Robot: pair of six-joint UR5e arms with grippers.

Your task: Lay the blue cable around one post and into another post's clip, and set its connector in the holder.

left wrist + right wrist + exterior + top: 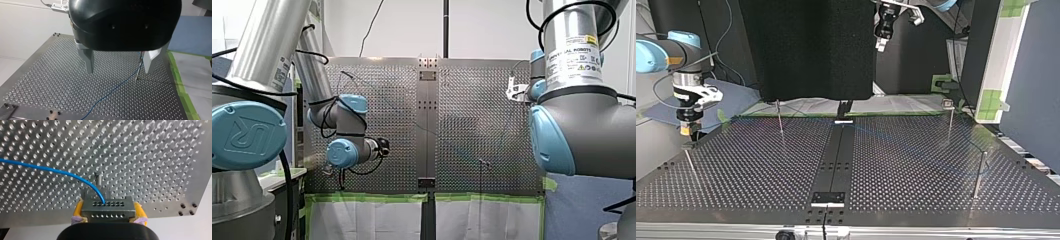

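Here, the right claw [108, 213] is clamped by its yellow pads on the metal connector [106, 205], gripping it from both sides. The blue cable [50, 170] leaves the connector's face and curves away across the perforated table [155, 150]. Just ahead of the connector stands a small metal fitting [98, 185], probably the holder, which suggests that seating the connector is the step in hand. The left claw [119, 63] hangs above the table with its metal fingers spread wide and nothing between them. A thin post [138, 70] rises just inside one finger, and the cable [112, 91] runs beneath the claw to that post's upper part. Whether the cable is already round the post or in a clip cannot be told. The next move likely calls for lining the connector up squarely with the fitting and easing it in without dragging the cable.
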